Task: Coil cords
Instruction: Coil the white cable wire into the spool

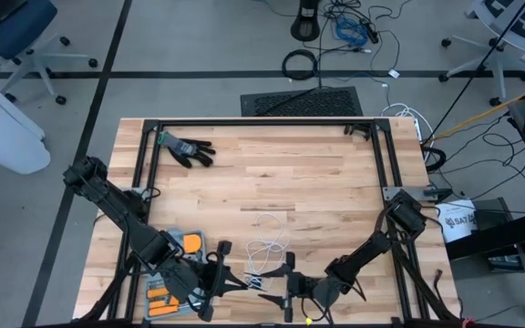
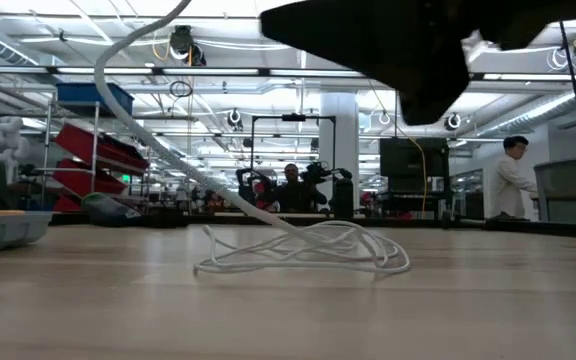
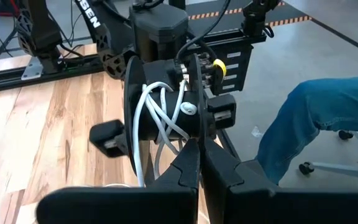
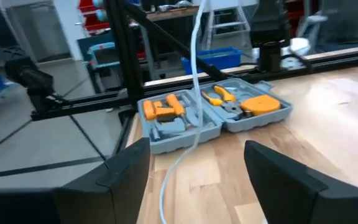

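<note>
One white cord [image 1: 267, 250] lies in loose loops at lower centre of the high view, between two grippers. One strand rises from the pile toward the upper left of the low view.

Left gripper [image 1: 237, 281], lower left of centre: fingers [image 3: 188, 177] closed together.

Right gripper [image 1: 287, 290], lower centre: jaws spread wide, gripping nothing; the cord passes between its fingers [image 4: 120, 171].

One tool case [image 1: 167, 273], lower left. One black glove [image 1: 188, 148], upper left. One person [image 2: 511, 180], far right of the low view.
</note>
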